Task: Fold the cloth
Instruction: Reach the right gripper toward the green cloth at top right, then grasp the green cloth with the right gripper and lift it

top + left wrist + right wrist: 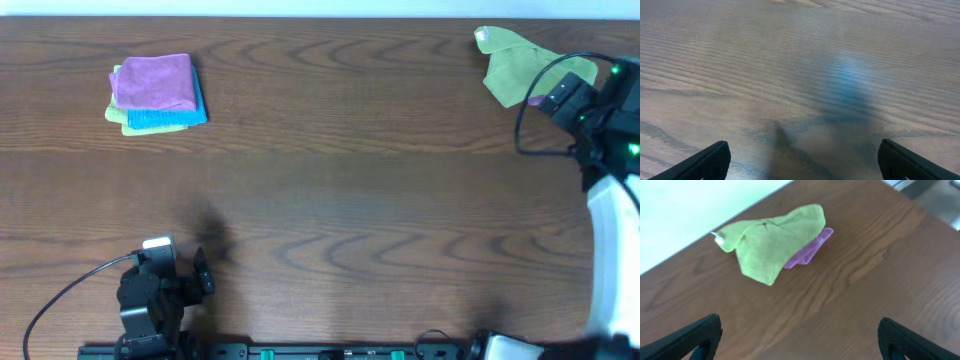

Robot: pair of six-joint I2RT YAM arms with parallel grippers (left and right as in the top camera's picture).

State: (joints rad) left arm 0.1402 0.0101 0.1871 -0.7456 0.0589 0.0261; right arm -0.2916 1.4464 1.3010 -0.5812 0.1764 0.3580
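Observation:
The lime-green cloth (515, 68) lies crumpled at the table's far right corner, also in the right wrist view (771, 240). A purple cloth (810, 251) peeks out from under it. My right gripper (800, 345) is open and empty, hovering above the table short of the cloth; the right arm (600, 110) stands just right of it. My left gripper (802, 165) is open and empty over bare wood; the left arm (160, 290) is at the front left.
A stack of folded cloths, purple (155, 82) over blue (165, 118) over green, sits at the back left. The table's far edge (700, 245) runs just behind the lime-green cloth, and the right edge is close by.

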